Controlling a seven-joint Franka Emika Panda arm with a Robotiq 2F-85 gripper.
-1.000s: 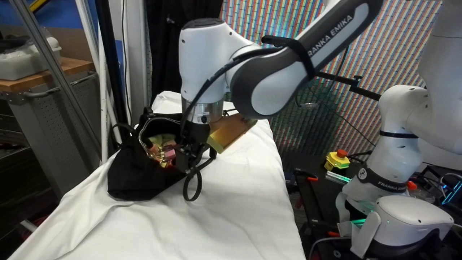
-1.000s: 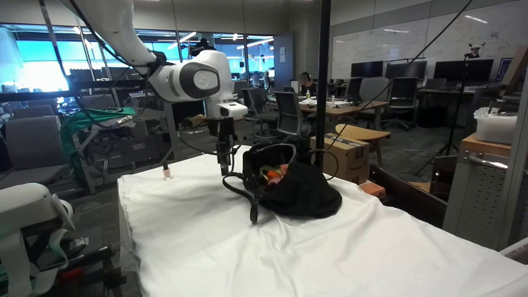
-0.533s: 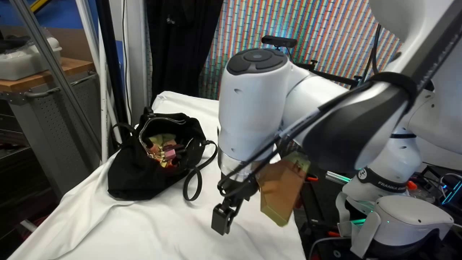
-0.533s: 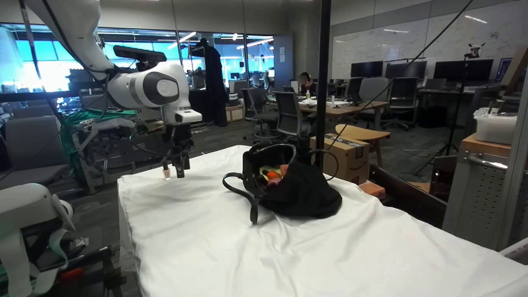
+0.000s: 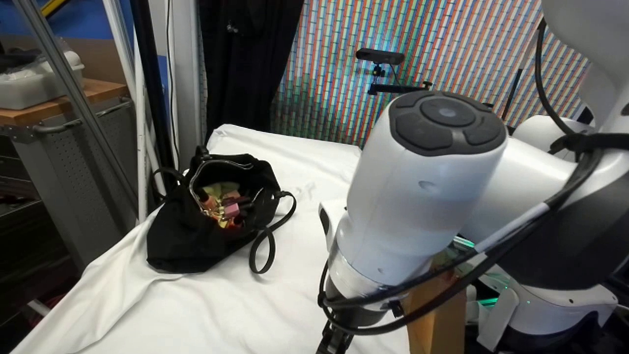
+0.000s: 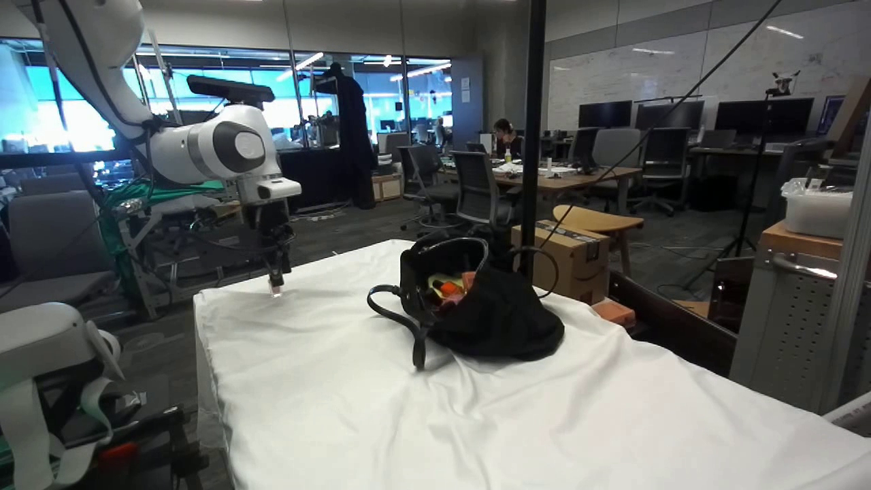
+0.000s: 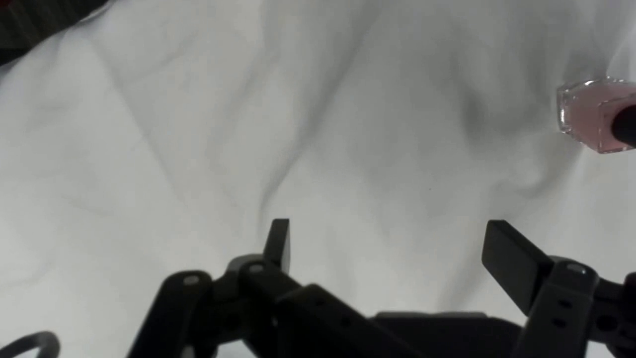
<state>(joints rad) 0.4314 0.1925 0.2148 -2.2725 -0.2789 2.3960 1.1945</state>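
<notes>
In an exterior view, reaching over the white-draped counter (image 5: pixel 162 314) with the arm (image 5: pixel 422 206), well apart from an open black bag (image 5: pixel 191 241) packed with small colourful items (image 5: pixel 230 210). In an exterior view, pointing the jaws downward near the counter's edge, partly blocking sight of a small pink bottle (image 6: pixel 276 292). In the wrist view, holding the jaws released and wide apart over the counter, with the bottle upright at the right edge, outside their gap.
</notes>
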